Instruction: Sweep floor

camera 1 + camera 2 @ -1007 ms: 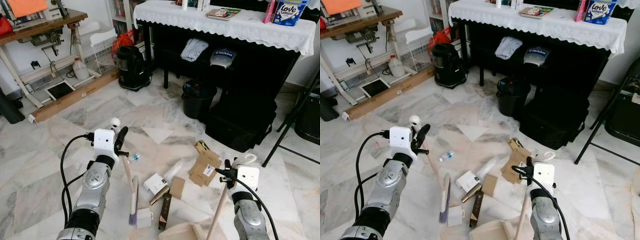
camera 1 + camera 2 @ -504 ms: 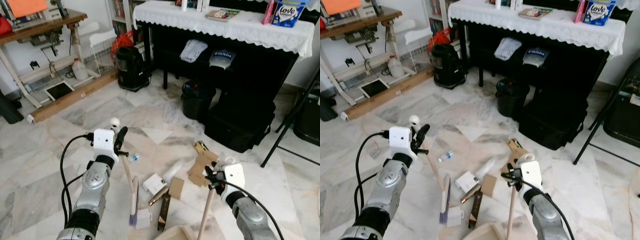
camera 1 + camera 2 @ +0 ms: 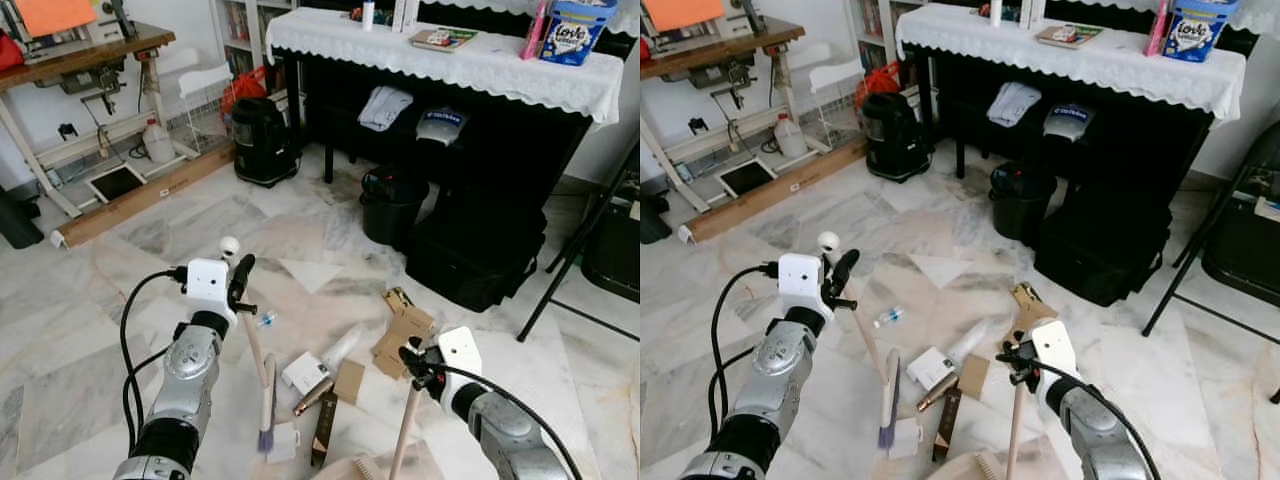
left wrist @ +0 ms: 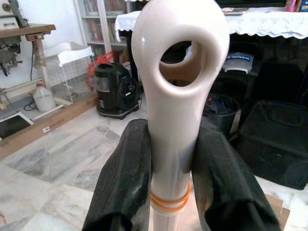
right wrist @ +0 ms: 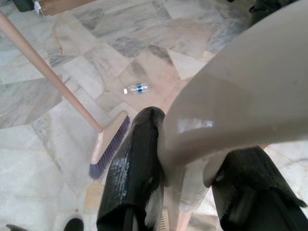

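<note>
Left hand (image 4: 174,159) clamps the broom (image 3: 266,410), right hand (image 5: 190,192) clamps the dustpan handle (image 3: 1015,430) — a fast stroke could scatter the cardboard scraps (image 3: 403,335) or roll the little bottle (image 3: 889,317) away.

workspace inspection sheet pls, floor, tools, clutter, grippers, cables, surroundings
surface: marble floor, littered in the middle
job's things: broom, bristles down on the floor; dustpan at the lower edge, on a wooden handle
clutter: cardboard pieces, white box, small plastic bottle
grippers: left gripper shut on the broom's handle top; right gripper shut on the dustpan's handle grip
cables: black cables looped along the left arm
surroundings: black bin, piano under a lace cloth, sewing table
</note>
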Robot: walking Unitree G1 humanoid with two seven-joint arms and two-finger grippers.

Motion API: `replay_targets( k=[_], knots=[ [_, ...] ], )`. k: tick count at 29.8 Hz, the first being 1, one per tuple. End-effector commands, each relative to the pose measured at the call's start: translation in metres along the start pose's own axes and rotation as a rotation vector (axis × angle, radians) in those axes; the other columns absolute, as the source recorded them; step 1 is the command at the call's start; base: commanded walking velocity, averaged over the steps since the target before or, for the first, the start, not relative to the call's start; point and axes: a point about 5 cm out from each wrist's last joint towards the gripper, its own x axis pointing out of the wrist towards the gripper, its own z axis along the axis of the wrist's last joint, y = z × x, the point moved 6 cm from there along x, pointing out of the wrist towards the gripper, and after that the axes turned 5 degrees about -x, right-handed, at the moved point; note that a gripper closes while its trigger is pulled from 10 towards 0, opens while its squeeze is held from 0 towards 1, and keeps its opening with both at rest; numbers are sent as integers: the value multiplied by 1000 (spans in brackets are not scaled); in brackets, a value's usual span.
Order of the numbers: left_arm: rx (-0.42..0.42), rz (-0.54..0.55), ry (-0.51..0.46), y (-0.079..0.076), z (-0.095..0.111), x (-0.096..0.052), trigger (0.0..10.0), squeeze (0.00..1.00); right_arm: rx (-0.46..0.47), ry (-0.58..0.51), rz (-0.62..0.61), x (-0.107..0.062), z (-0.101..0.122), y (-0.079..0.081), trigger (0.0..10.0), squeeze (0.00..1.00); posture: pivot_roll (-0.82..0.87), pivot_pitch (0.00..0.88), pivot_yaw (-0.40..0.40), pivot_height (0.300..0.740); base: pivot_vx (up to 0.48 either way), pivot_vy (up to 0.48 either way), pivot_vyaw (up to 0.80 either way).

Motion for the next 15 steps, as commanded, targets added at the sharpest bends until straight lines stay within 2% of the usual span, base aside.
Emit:
replay_targets(
  k=[1,4,6,7,8,10,11,14,15],
  knots=[
    [-1,8,-45,2,12,6,10000,0,90,178,57,-5,-45,18,10000,0,-128,0,30,740,0,0,0],
    [0,9,-45,2,12,6,10000,0,92,175,52,-5,-44,17,10000,0,-126,0,29,740,0,0,0],
    [2,10,-45,3,12,6,10000,0,73,124,-21,-4,-35,7,10000,0,-124,0,30,740,0,0,0],
    [2,10,-45,3,12,6,10000,0,73,124,-21,-4,-35,7,10000,0,-124,0,30,740,0,0,0],
    [2,11,-46,3,12,6,10000,0,79,100,-69,-3,-30,-1,10000,0,-124,0,30,740,0,0,0],
    [3,13,-46,3,13,6,10000,0,75,-1,-276,-4,-12,-36,10000,0,-125,0,31,740,0,0,0],
    [3,13,-46,3,13,6,10000,0,84,-11,-301,-5,-10,-40,10000,0,-125,0,31,740,0,0,0],
    [2,10,-48,2,13,6,10000,0,55,-139,-433,-13,13,-62,10000,0,-124,0,32,740,0,0,0],
    [1,10,-51,2,14,7,10000,0,104,-238,-567,-26,29,-82,10000,0,-127,0,34,740,0,0,0]
  ],
)
